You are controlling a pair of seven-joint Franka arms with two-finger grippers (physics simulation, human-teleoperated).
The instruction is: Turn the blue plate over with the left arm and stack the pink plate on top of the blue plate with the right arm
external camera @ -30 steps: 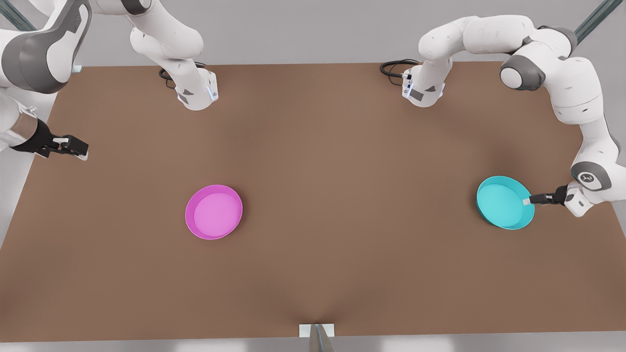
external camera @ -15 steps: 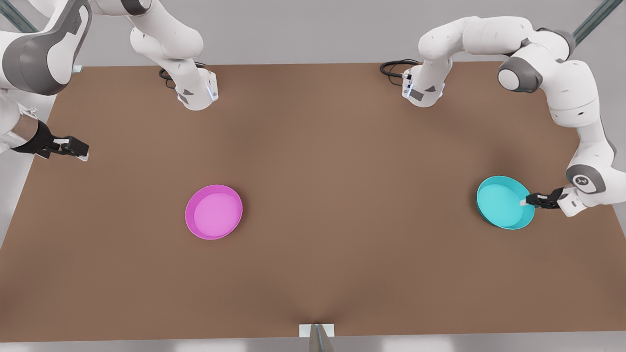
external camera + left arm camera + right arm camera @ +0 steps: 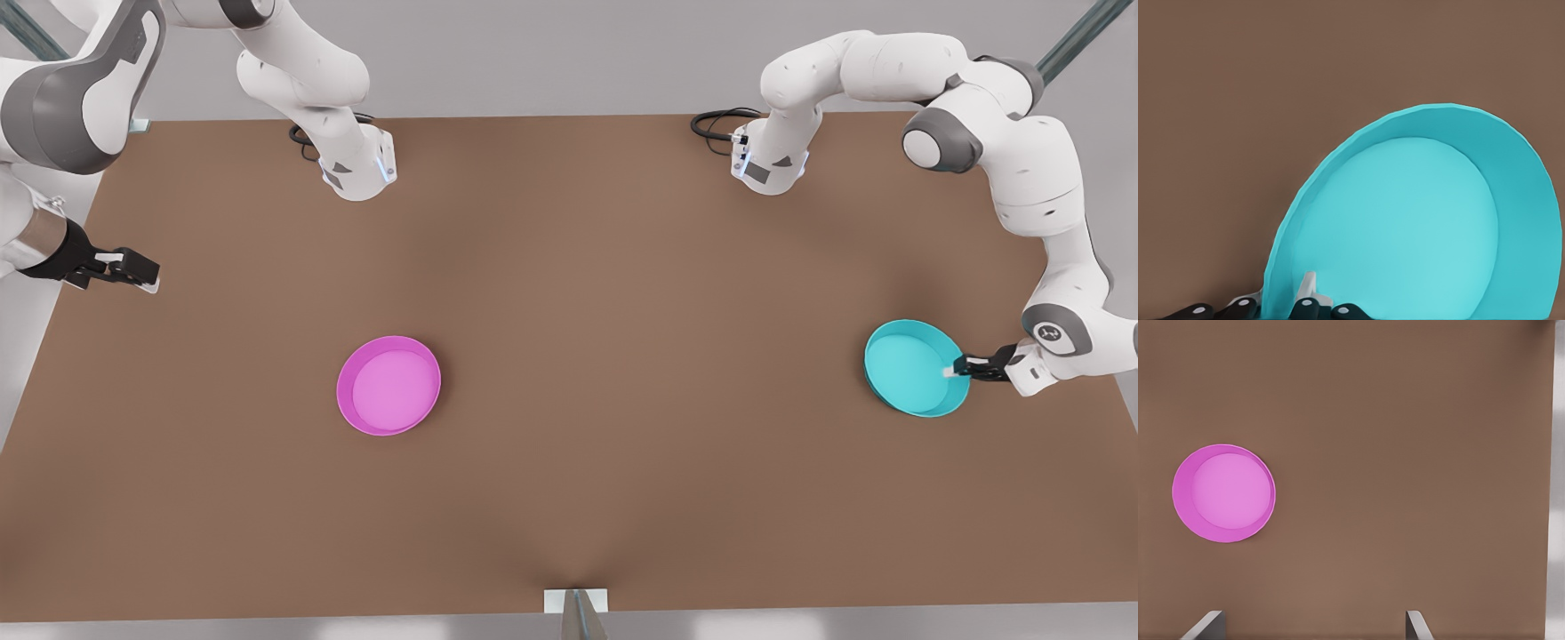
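Spanning the scene, a bare brown table point(image 3: 569, 400) is backed by a grey wall point(image 3: 569, 53) | blue plate point(image 3: 911, 366) is gripped at its rim by left gripper point(image 3: 958, 368), front view's right | pink plate point(image 3: 388, 385) is lying open-side up, front view's left | right gripper point(image 3: 142, 274) is held spread wide above the table's edge, waiting

The blue plate point(image 3: 911, 369) looks like smooth, matt plastic in one flat cyan, its rim only slightly darker than the base; the pink plate point(image 3: 388, 385) has the same dull plastic finish, magenta outside and paler within. The worktop point(image 3: 569, 267) is an even brown, matt and free of grain. The arms' shells are smooth white with a soft sheen and grey bands, the left pincer point(image 3: 960, 368) black with pale pads
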